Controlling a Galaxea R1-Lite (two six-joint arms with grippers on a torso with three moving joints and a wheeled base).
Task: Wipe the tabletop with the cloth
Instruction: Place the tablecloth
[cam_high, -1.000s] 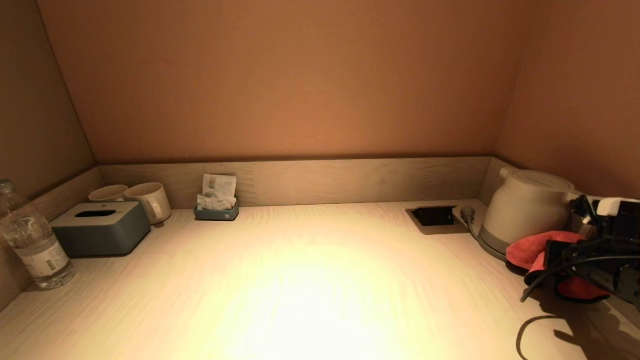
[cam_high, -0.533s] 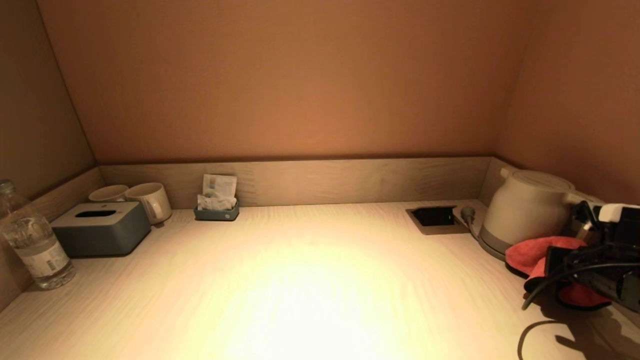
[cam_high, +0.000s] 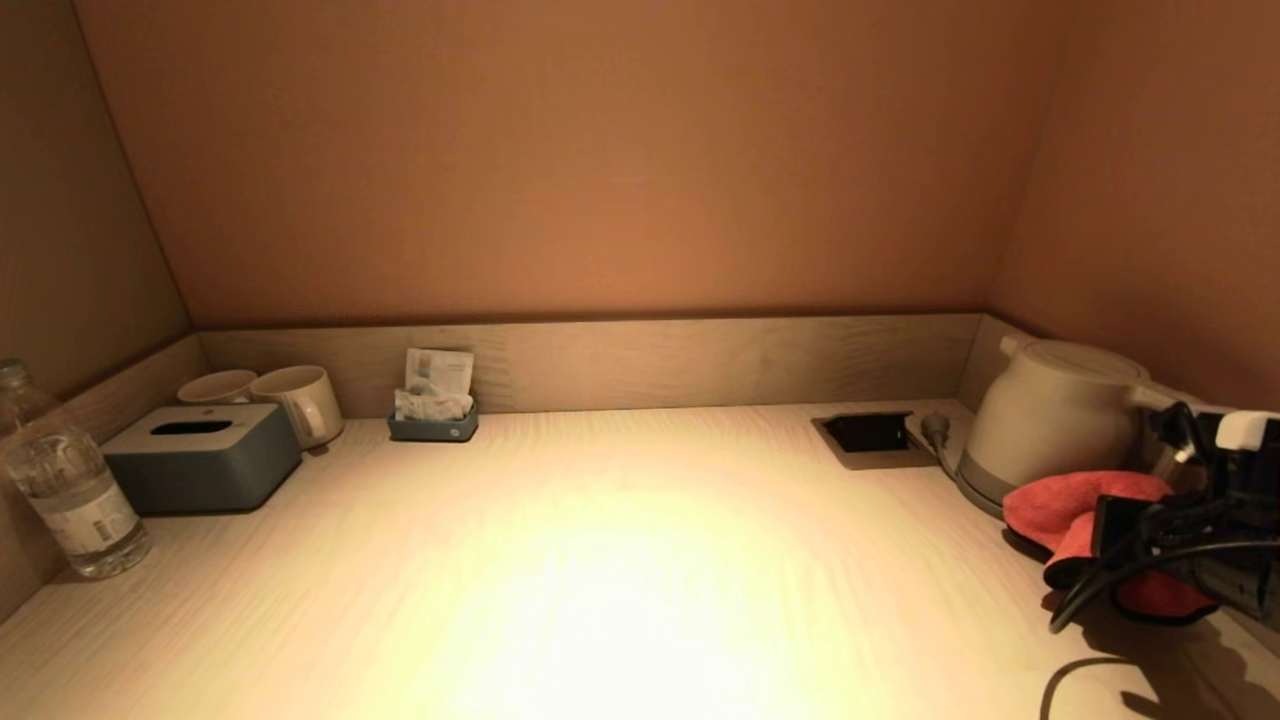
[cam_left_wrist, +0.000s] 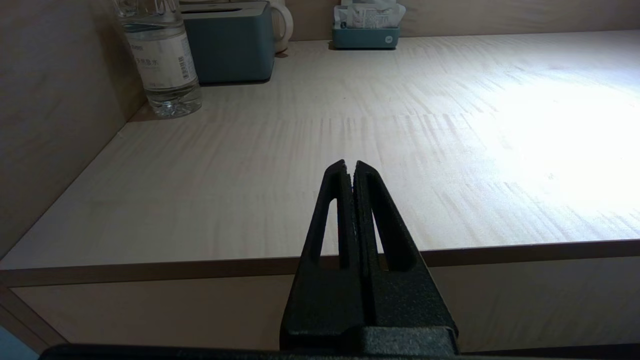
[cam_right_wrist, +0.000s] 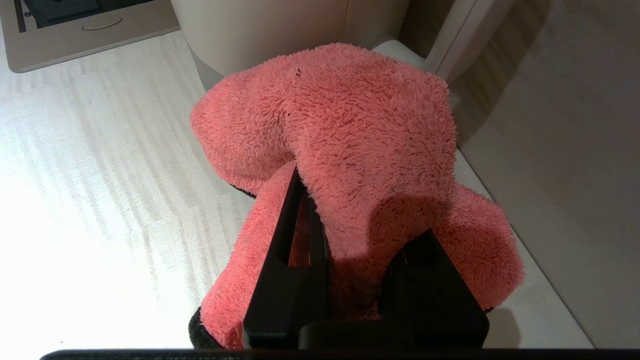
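One gripper is engaged: the right gripper (cam_right_wrist: 350, 220), fingers clamped on the pink cloth (cam_right_wrist: 350, 135), which is bunched on the tabletop (cam_high: 600, 560) touching the white kettle (cam_high: 1050, 420). Left gripper (cam_left_wrist: 350, 167), far from the kettle, fingers pressed together, holds nothing.

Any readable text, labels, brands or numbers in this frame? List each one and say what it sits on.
Nothing reads clearly.
water bottle: the label carries small print and a barcode, too small to read.
sachet holder: a small pale mark on its front, not legible.
sachets: printed packets, the print too blurred to read.
tissue box, kettle, cloth: no text visible.
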